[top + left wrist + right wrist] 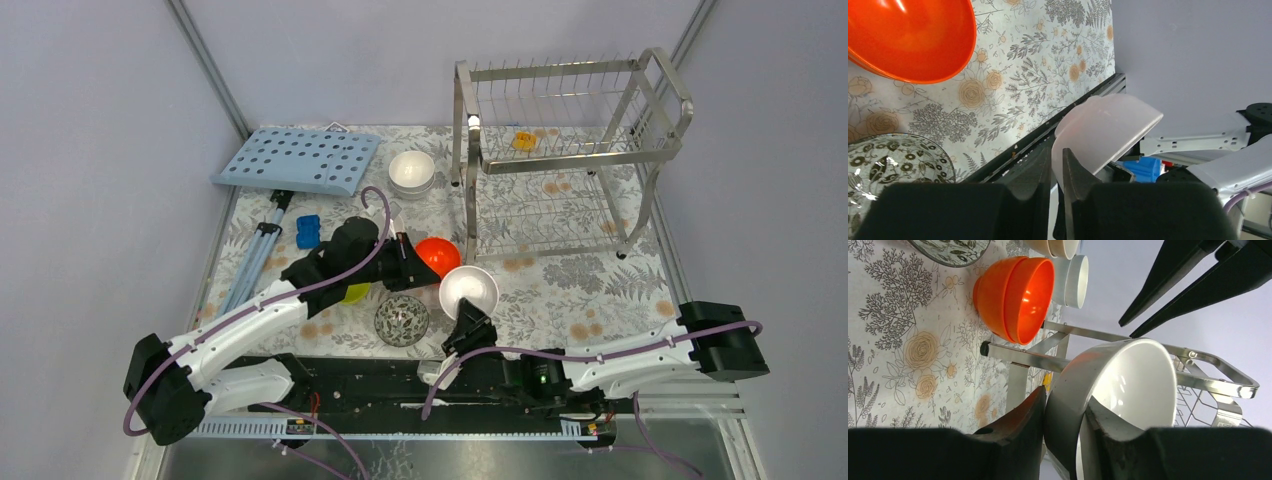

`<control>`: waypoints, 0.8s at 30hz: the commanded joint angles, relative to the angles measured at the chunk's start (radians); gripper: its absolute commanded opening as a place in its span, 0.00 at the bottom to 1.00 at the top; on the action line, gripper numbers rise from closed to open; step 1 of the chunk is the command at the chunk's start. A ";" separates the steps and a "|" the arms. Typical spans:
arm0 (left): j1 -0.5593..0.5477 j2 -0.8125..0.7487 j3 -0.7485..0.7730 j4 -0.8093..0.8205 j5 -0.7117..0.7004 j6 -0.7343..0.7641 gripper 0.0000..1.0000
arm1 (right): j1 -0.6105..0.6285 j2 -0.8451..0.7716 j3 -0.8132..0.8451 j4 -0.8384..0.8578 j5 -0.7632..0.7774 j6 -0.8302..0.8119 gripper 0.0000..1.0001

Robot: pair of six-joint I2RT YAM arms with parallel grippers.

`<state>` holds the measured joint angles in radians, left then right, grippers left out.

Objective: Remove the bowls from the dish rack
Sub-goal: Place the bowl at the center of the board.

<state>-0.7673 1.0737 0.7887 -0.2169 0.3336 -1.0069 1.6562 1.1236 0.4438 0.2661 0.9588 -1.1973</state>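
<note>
Two nested orange bowls (998,295), both wrist views

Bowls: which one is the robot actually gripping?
The tilted white bowl beside the orange bowl: the right claw pinches its rim. The orange one, the speckled glass bowl and the white bowls by the rack sit free on the tablecloth.

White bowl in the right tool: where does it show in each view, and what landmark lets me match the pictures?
Top external: white bowl at centre, just below-right of the orange bowl.
Left wrist: white bowl right of centre, tilted, seen from outside.
Right wrist: white bowl lower centre-right, rim clamped by the right tool.
Shared landmark: orange bowl, upper left in both wrist views.
</note>
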 commanded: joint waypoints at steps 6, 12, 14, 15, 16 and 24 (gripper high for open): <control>-0.001 -0.064 0.139 -0.149 -0.188 0.198 0.80 | 0.007 -0.034 0.143 -0.227 -0.024 0.183 0.00; -0.037 -0.151 0.167 -0.182 -0.329 0.377 0.99 | 0.009 -0.054 0.199 -0.379 -0.072 0.280 0.00; -0.100 -0.143 0.184 -0.194 -0.386 0.430 0.99 | 0.007 -0.053 0.226 -0.430 -0.091 0.317 0.00; -0.143 -0.130 0.197 -0.204 -0.425 0.454 0.99 | 0.008 -0.052 0.232 -0.451 -0.094 0.331 0.00; -0.193 -0.109 0.213 -0.218 -0.463 0.472 0.98 | 0.008 -0.049 0.240 -0.464 -0.096 0.338 0.00; -0.386 0.097 0.345 -0.337 -0.668 0.516 0.69 | 0.009 -0.041 0.255 -0.500 -0.087 0.362 0.00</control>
<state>-1.1343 1.1091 1.0756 -0.4885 -0.1940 -0.5446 1.6577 1.0927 0.6464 -0.2077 0.8684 -0.8692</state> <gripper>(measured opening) 0.763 0.299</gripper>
